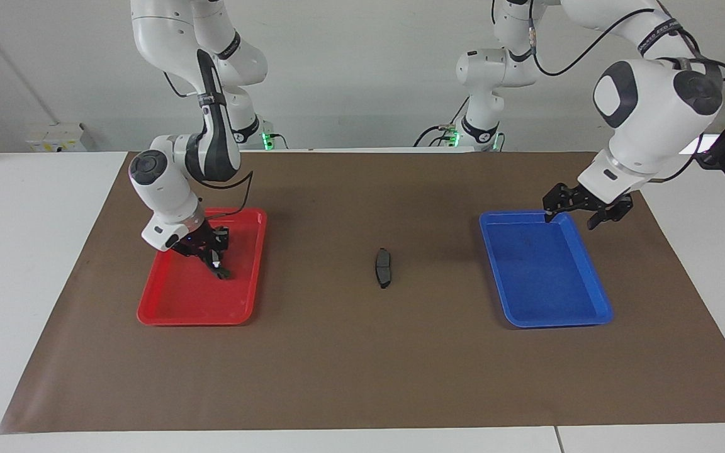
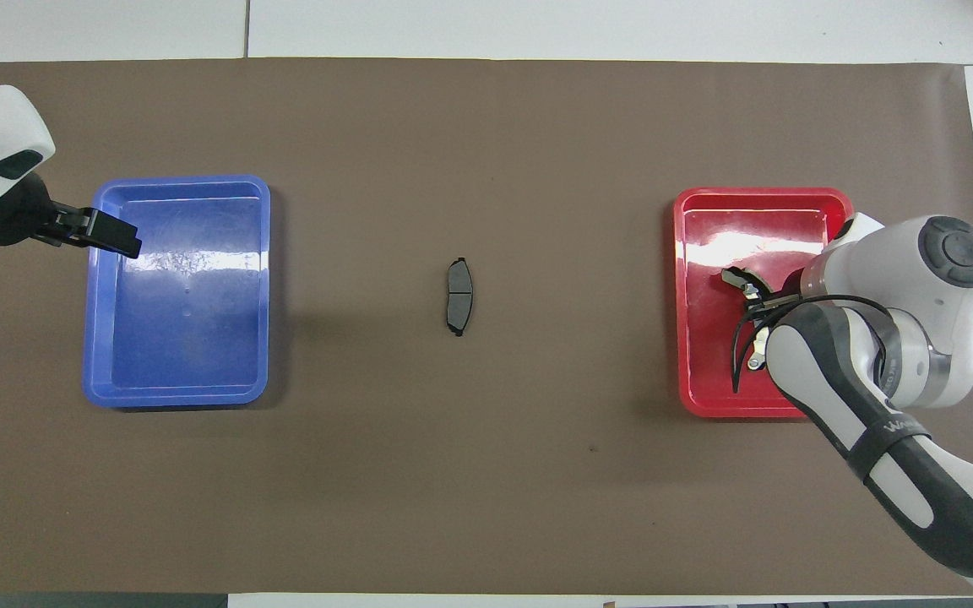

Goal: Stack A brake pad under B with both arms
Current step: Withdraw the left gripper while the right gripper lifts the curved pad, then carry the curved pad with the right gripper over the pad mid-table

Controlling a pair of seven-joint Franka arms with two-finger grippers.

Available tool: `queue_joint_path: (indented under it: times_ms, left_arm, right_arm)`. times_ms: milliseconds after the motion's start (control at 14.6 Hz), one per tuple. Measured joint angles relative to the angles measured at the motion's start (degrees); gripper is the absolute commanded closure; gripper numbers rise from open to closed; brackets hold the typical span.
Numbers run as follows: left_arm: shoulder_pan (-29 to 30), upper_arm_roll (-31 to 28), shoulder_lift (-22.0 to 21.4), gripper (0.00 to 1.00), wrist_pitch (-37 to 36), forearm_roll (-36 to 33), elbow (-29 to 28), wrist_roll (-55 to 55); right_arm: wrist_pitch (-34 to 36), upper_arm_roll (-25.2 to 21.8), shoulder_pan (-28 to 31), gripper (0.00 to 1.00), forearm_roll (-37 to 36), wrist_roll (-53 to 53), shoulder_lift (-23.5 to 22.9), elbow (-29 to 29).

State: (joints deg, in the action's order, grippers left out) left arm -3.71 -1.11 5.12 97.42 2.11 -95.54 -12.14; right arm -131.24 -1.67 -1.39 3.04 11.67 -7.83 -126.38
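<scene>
The A brake pad, a short flat dark pad, lies alone on the brown mat midway between the two trays; it also shows in the overhead view. B, the curved dark shoe with silver bits, is in the red tray, and only its end shows below the hand. My right gripper is down in that tray right at B, and my own arm hides most of B from above. My left gripper is open and empty, raised over the edge of the blue tray.
The red tray sits toward the right arm's end of the table, the blue tray toward the left arm's end. The blue tray holds nothing. A brown mat covers the table between white borders.
</scene>
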Motion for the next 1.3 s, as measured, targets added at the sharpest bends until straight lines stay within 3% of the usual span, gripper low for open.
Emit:
queue_joint_path:
  times_ms: [137, 342, 753, 1027, 1301]
  left_arm:
    - [1.2, 0.0, -2.8, 0.02, -3.4, -0.9, 0.0, -0.1]
    - [2.2, -0.6, -5.6, 0.02, -6.6, -1.0, 0.0, -0.1]
    - [2.7, -1.7, -6.7, 0.02, -8.3, -1.0, 0.0, -0.1]
    - [2.6, -1.6, -6.9, 0.02, -8.3, -1.0, 0.0, 2.3]
    - [2.6, -1.5, -7.0, 0.02, -8.3, -1.0, 0.0, 3.5]
  right_arm:
    - [5.8, 0.0, -1.8, 1.00, 0.0, -2.3, 0.0, 5.9]
    - [8.3, 0.2, -8.8, 1.00, 0.0, -12.5, -0.6, 12.0]
    - [8.1, 0.5, -26.0, 1.00, 0.0, -35.8, -9.4, 21.9]
    - [5.6, 0.5, -31.1, 1.00, 0.0, -42.3, -16.4, 27.9]
    - [1.4, 0.5, -33.6, 1.00, 0.1, -44.9, -19.6, 29.1]
